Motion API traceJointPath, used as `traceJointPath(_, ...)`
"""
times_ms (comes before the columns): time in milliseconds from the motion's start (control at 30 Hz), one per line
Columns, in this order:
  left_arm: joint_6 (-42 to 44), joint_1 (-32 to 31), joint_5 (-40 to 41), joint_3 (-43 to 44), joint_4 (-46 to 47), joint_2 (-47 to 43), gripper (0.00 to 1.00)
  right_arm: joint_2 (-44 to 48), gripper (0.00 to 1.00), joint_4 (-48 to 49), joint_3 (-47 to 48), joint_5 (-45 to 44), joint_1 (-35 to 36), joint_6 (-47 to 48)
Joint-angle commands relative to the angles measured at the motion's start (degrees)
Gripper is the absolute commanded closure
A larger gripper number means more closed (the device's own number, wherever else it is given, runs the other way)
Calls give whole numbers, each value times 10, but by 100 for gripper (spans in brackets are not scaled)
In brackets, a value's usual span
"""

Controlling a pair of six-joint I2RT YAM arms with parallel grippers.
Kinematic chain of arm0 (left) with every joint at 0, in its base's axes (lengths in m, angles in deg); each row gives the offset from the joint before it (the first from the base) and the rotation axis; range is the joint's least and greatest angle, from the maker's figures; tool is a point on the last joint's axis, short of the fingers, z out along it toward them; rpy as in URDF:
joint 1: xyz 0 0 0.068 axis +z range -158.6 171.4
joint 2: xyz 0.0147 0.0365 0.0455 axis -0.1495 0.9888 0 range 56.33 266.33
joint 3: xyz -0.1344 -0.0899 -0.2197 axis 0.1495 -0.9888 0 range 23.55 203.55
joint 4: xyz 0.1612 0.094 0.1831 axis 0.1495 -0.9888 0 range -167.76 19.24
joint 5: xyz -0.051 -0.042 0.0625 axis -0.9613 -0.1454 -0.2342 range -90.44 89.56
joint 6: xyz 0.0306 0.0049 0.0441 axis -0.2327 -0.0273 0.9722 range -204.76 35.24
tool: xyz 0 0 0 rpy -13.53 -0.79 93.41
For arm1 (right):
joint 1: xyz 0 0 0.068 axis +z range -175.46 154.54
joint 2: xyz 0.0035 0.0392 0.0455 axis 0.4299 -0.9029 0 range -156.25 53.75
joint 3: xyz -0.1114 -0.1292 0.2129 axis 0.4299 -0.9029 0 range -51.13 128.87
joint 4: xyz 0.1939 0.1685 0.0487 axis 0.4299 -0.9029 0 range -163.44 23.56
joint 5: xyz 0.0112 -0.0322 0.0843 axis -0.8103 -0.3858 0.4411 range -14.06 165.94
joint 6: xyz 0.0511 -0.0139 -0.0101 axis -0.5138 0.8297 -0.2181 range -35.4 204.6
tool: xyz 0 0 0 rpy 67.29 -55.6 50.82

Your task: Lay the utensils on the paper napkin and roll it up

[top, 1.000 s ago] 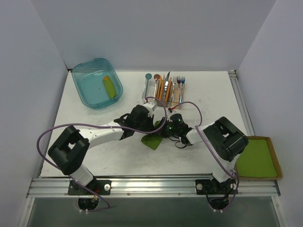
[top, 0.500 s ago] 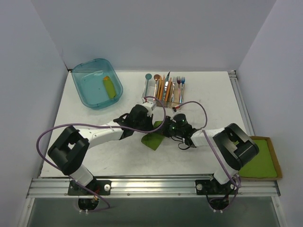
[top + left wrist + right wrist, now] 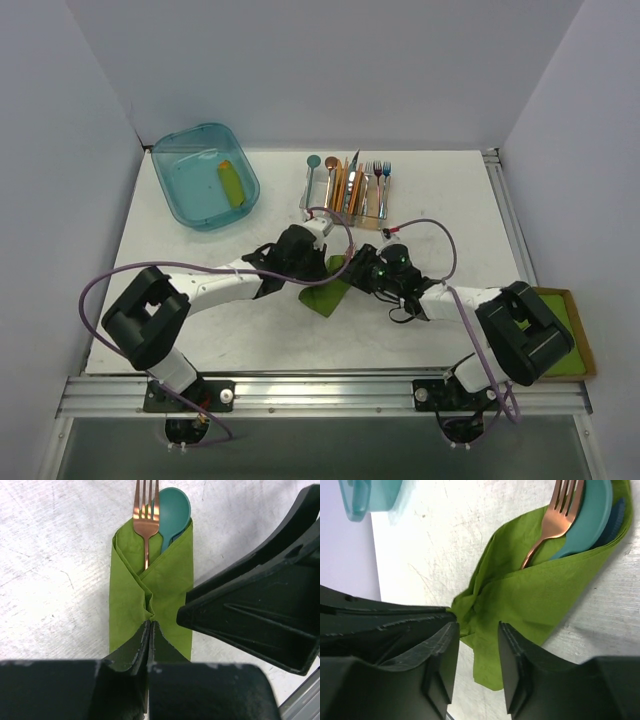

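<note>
- Folded lengthwise into a narrow bundle: lime-green square paper napkin [image 3: 130, 595], flat on the white bench [image 3: 200, 320], just on the near side of the clear plastic caddy [image 3: 306, 200] of coloured cutlery.
- Wrapped inside it: copper-coloured metal fork [image 3: 146, 520] and teal round-bowled metal spoon [image 3: 175, 510], side by side and touching, tines partly over the bowl's edge. Both heads stick out of one open end, with the handles hidden under the crossed flaps.
- Closed tight: left jaws, black fingers [image 3: 125, 655] pressed together on the gathered crease where the flaps cross (only a hairline slit between them).
- Parted a little: right jaws, black fingers [image 3: 440, 665] standing either side of a strip of green paper without clamping it. Nothing gripped, as far as can be seen. Just beside the left jaws, also on the caddy's near side.
- Well to the left of the caddy: translucent teal plastic tub [image 3: 185, 200], with a green roll [image 3: 231, 184] lying in it.
- Well to the right of the caddy and nearer: thick stack of green sheets [image 3: 560, 330] rimmed by brown cardboard.
</note>
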Motion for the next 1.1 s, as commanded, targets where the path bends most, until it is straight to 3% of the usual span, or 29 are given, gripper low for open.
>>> traceJointPath(0, -10, -9, 6, -3, 39, -4, 98, 25, 62, -30, 23, -19, -8, -11)
traceJointPath(167, -11, -22, 28, -13, 53, -10, 98, 13, 57, -45, 54, -7, -10, -25)
traceJointPath(667, -7, -32, 48, -25, 68, -16, 97, -57, 56, -21, 78, 21, -8, -67)
traceJointPath(1067, 3, -38, 42, -29, 81, -21, 96, -102, 62, 5, 97, 34, 1, -85)
